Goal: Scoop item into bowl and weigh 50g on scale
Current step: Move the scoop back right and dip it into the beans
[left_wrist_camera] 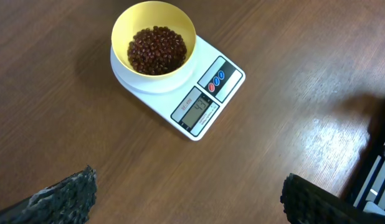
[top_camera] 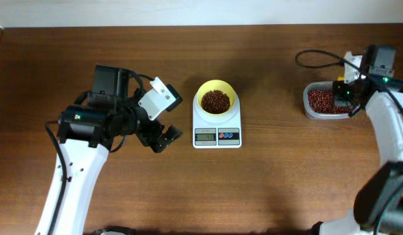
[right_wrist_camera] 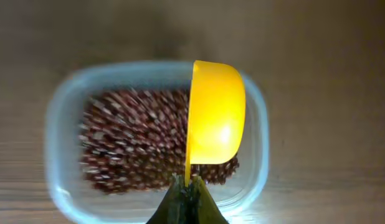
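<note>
From overhead I see the scale (top_camera: 217, 132) at mid-table, its display and buttons facing the near edge; the bowl (top_camera: 216, 83) sits centred on its round platform, the rim reaching past the scale's back edge and leaving the display uncovered; beans (top_camera: 215, 101) fill the bowl's bottom well below the rim; I cannot read the display for sure. My left fingers (top_camera: 166, 138) hang spread as wide as they go, holding nothing, near the scale's left front corner but apart from it; in the left wrist view both tips frame the bottom corners with plain table (top_camera: 286, 183) between them and the scale. A broad stretch of wood separates the scale from the clear tub (top_camera: 309, 104) at the right, which stands close to the right side of the view and short of the table's far edge. My right fingers (right_wrist_camera: 189, 202) are pinched tight on the handle of the yellow scoop (right_wrist_camera: 216, 112); the scoop is tipped on its side above the tub's right half, higher than its walls; more beans lie under it, blurred in the right wrist view.
</note>
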You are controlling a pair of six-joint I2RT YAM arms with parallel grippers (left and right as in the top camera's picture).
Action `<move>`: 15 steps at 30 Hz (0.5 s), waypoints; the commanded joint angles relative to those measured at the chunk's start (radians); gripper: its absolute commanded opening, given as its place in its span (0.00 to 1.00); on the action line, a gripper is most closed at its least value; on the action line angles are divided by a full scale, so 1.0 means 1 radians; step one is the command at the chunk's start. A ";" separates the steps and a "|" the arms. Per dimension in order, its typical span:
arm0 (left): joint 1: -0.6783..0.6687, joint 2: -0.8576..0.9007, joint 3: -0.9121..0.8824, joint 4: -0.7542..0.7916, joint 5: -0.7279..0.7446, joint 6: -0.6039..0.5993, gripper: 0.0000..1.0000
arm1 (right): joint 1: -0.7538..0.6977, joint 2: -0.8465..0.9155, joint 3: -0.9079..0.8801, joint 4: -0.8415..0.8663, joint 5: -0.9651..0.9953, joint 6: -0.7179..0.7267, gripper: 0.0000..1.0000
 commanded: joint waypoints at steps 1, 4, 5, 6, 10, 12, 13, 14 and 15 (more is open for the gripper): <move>0.003 0.005 -0.003 -0.001 0.000 0.016 0.99 | -0.006 0.081 0.002 -0.007 0.006 0.053 0.04; 0.003 0.005 -0.003 -0.001 0.000 0.016 0.99 | -0.006 0.118 0.002 -0.016 0.009 0.053 0.04; 0.003 0.005 -0.003 -0.001 0.000 0.016 0.99 | -0.005 0.122 0.002 -0.027 0.008 0.054 0.04; 0.003 0.005 -0.003 -0.001 0.000 0.016 0.99 | -0.004 0.123 0.002 -0.052 -0.009 0.053 0.04; 0.003 0.005 -0.003 -0.001 0.000 0.016 0.99 | -0.005 0.121 0.002 -0.104 -0.193 0.054 0.04; 0.003 0.005 -0.003 -0.001 0.000 0.016 0.99 | -0.005 0.121 0.002 -0.103 -0.222 0.054 0.04; 0.003 0.005 -0.003 -0.001 0.000 0.016 0.99 | -0.007 0.121 0.002 -0.103 -0.220 0.053 0.04; 0.003 0.005 -0.003 -0.001 0.000 0.016 0.99 | -0.014 0.121 0.002 -0.103 -0.219 0.054 0.04; 0.003 0.005 -0.003 -0.001 0.000 0.016 0.99 | -0.020 0.121 0.002 -0.102 -0.219 0.054 0.04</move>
